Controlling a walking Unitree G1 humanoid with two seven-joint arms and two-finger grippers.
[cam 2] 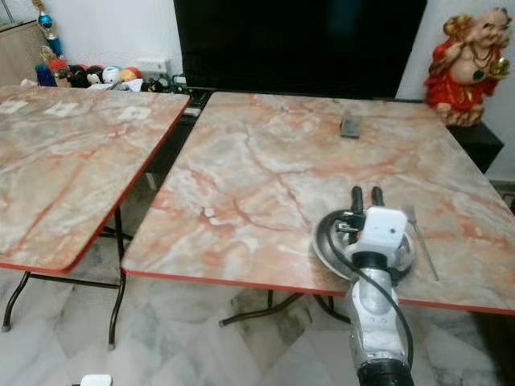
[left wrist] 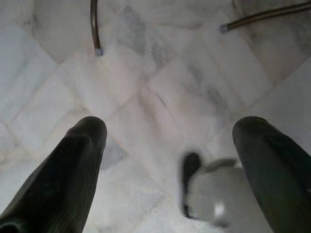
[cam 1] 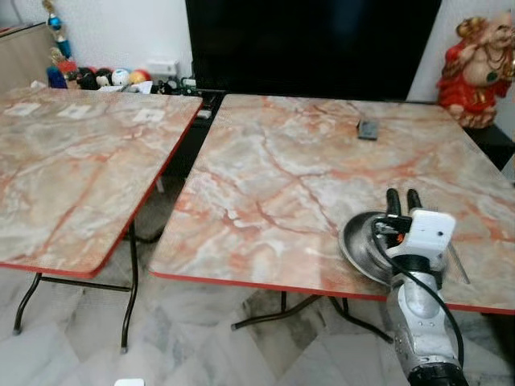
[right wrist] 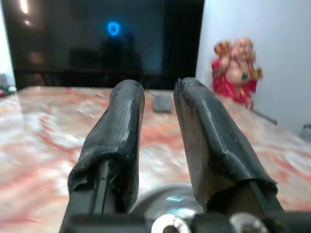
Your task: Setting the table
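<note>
Barely begun: metal plate laid under right gripper, fork just beside; narrowly parted, holding nothing. More settings probably left.

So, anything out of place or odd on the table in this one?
Little stands out. The metal plate sits near the table's front edge with the right hand over it, and a fork lies beside it on the right. A small dark object lies alone at the far side, unrelated to the setting.
</note>
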